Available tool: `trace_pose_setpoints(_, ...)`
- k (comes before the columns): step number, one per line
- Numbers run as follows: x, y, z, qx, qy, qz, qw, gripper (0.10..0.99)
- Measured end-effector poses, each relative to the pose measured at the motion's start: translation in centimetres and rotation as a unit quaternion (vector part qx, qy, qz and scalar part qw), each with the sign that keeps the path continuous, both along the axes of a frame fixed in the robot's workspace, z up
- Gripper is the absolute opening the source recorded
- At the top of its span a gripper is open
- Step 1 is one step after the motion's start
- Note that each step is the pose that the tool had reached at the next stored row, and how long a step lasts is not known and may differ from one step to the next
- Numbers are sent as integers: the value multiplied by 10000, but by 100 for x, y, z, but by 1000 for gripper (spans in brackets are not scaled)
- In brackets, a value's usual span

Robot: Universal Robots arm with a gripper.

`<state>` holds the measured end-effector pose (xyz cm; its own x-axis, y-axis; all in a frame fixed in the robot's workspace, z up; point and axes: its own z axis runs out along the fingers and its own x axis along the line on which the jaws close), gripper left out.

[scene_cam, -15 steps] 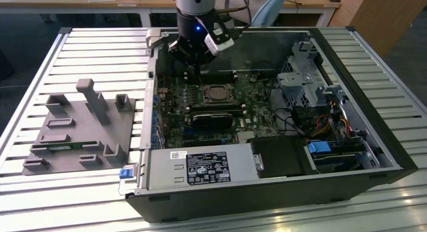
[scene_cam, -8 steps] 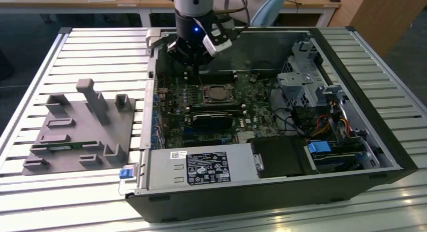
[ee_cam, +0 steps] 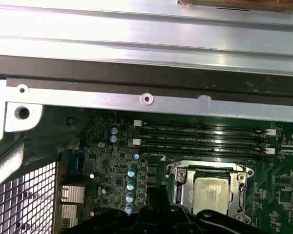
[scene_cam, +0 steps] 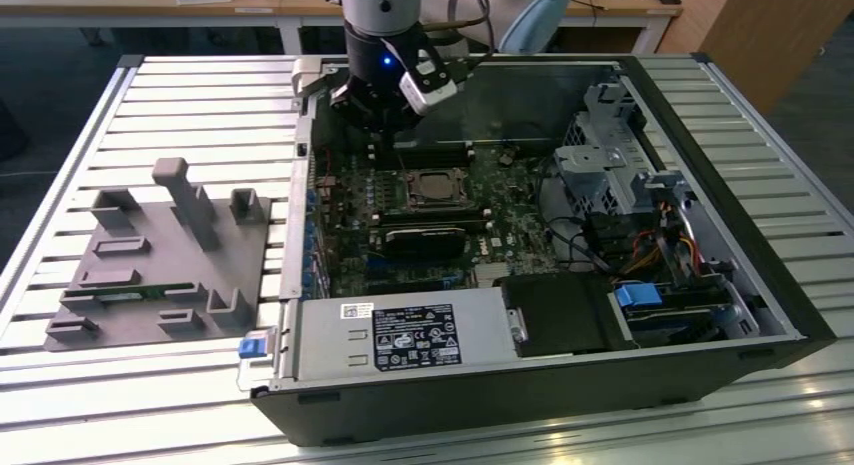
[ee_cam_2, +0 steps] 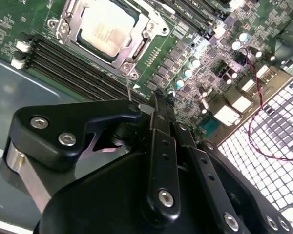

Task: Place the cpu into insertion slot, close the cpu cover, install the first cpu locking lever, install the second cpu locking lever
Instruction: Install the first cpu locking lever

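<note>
The cpu (ee_cam_2: pixel 106 25) lies flat in the insertion slot (scene_cam: pixel 430 187) on the green motherboard, its silver top also showing in the first wrist view (ee_cam: pixel 211 191). The cpu cover (ee_cam_2: pixel 136 45), a silvery frame, lies down around the chip, and it shows again as the cpu cover (ee_cam: pixel 181 189). A thin metal rod (ee_cam_2: pixel 128 87) stands up by the socket's corner. My gripper (ee_cam_2: pixel 155 101) hangs above the board beside the socket, toward the case's back wall, fingers together and holding nothing. From outside, the gripper (scene_cam: pixel 379 133) hovers just behind the socket.
Long black memory slots (ee_cam: pixel 200 139) run between socket and case wall (ee_cam: pixel 146 78). A black card (scene_cam: pixel 427 237) lies in front of the socket, a drive cage (scene_cam: pixel 614 175) on the exterior view's right, a power supply (scene_cam: pixel 400 337) in front. A grey fixture block (scene_cam: pixel 160 255) sits outside the case.
</note>
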<state>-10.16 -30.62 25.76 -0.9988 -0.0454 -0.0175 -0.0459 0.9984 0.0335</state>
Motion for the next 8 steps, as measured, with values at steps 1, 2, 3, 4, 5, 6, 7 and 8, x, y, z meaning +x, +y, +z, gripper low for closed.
trace_pose_setpoints(1,-3,5,-3,0,0,0,10000,106)
trace_pose_setpoints(2,-5,12,-7,1,-1,0,10000,106)
trace_pose_setpoints(3,-6,19,-9,1,0,0,10000,106)
trace_pose_setpoints(4,-6,28,-11,0,0,0,10000,106)
trace_pose_setpoints(5,-7,36,-13,0,0,0,10000,106)
trace_pose_setpoints(6,-7,45,-15,0,0,0,10000,106)
trace_pose_setpoints(7,-8,53,-17,0,0,0,10000,106)
trace_pose_setpoints(8,-9,61,-20,0,0,0,10000,106)
